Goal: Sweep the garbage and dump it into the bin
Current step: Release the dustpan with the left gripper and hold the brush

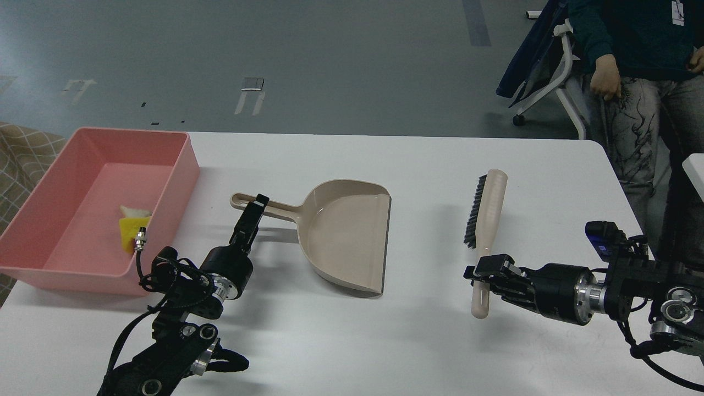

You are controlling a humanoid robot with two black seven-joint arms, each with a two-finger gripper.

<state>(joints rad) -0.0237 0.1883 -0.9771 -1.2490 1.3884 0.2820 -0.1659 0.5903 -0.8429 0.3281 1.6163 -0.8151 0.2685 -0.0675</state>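
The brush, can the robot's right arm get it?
Probably yes. The right gripper is already at the handle of the brush, its fingers around the lower end. Nothing lies in between, and the dustpan sits off to the side.

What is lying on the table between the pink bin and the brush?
In the head view, the beige dustpan lies between the pink bin and the brush, with the left gripper at its handle.

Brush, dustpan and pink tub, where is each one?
Brush (486, 212): head view, on its beige back, beside the black bristles.
Dustpan (344, 236): head view, on the bare inside of its scoop.
Pink tub (181, 170): head view, on its right wall.
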